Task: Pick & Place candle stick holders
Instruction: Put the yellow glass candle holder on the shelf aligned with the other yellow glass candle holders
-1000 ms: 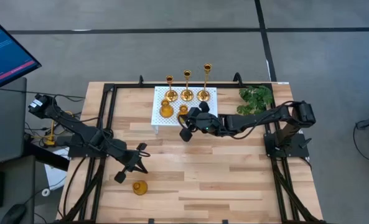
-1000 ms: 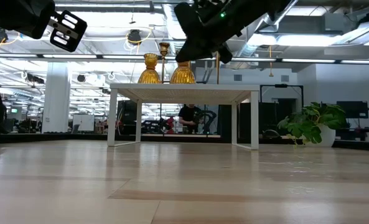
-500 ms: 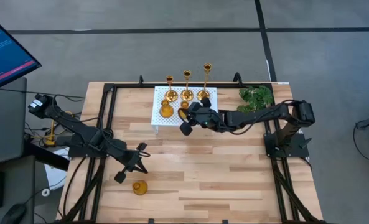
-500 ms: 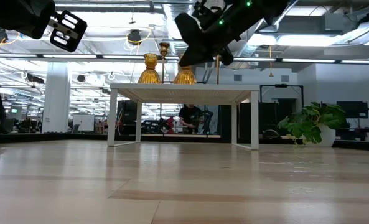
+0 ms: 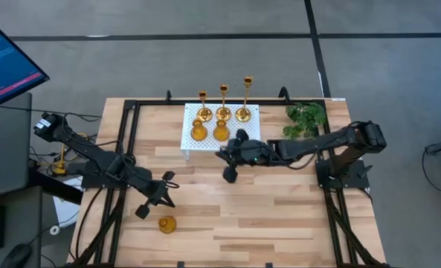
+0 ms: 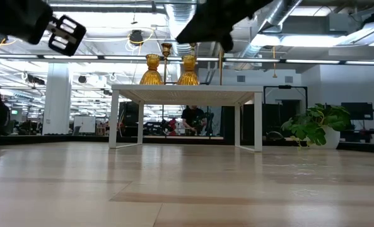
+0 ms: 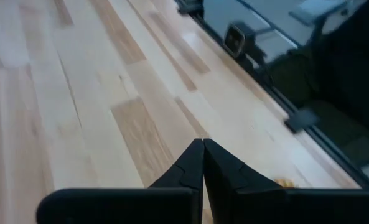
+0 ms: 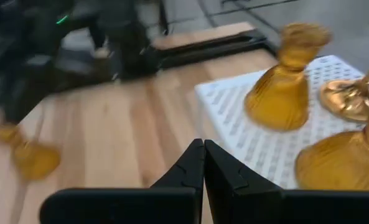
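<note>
Three tall thin gold holders (image 5: 223, 112) stand on their round bases along the far edge of a white perforated stand (image 5: 239, 136). Two squat gold holders (image 5: 198, 132) (image 5: 220, 132) stand on their wide bases on it too; they also show in the right wrist view (image 8: 284, 87) (image 8: 340, 162). A third squat holder (image 5: 166, 223) stands on the table near the front left. My right gripper (image 5: 227, 165) is shut and empty, just off the stand's near edge. My left gripper (image 5: 161, 192) is shut and empty, above the table by the third squat holder.
A green plant stands in a white pot at the table's far right. Black frame rails (image 5: 127, 134) run along the table's left and right sides. Bare wood lies between the stand and the near edge. A monitor (image 5: 4, 59) stands beyond the left edge.
My right gripper has drawn back from over the stand toward the table's near edge and has risen. The second squat holder, which was under it, now stands uncovered on the stand.
</note>
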Available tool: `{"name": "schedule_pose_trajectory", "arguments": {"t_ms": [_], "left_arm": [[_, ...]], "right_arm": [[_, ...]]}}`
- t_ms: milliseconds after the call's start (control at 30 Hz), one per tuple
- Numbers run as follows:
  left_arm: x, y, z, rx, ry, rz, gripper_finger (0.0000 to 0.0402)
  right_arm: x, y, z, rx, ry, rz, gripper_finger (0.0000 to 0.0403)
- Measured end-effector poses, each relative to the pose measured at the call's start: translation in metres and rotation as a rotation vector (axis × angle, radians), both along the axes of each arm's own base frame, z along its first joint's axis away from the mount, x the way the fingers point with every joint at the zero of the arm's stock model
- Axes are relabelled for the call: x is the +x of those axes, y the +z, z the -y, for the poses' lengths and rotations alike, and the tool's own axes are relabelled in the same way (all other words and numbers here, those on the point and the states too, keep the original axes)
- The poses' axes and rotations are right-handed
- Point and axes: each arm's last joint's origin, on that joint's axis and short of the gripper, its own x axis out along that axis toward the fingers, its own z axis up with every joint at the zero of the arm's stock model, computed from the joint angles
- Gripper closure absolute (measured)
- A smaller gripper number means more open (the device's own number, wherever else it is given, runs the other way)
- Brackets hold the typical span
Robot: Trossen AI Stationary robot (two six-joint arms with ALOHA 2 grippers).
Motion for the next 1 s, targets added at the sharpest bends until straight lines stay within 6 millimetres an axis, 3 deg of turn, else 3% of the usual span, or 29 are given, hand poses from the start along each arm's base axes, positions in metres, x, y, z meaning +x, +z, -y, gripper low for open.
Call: {"name": "schedule_pose_trajectory", "arguments": {"t_ms": [233, 633, 833, 1000], "left_arm": [[-0.008, -0.012, 0.001, -0.05, -0.101, -0.201, 0.0392], [-0.02, -0.032, -0.005, -0.086, 0.005, -0.539, 0.0396], [-0.015, -0.037, 0.008, -0.132, -0.02, -0.606, 0.0396], [-0.006, -0.05, 0.03, -0.124, -0.06, -0.668, 0.0396]], "right_arm": [[-0.023, 0.008, -0.044, -0.033, 0.109, -0.074, 0.0403], [-0.037, 0.003, -0.094, -0.049, 0.078, -0.045, 0.0403], [-0.043, 0.001, -0.109, -0.059, 0.057, -0.033, 0.0403], [-0.049, 0.001, -0.121, -0.081, 0.056, -0.022, 0.0403]]}}
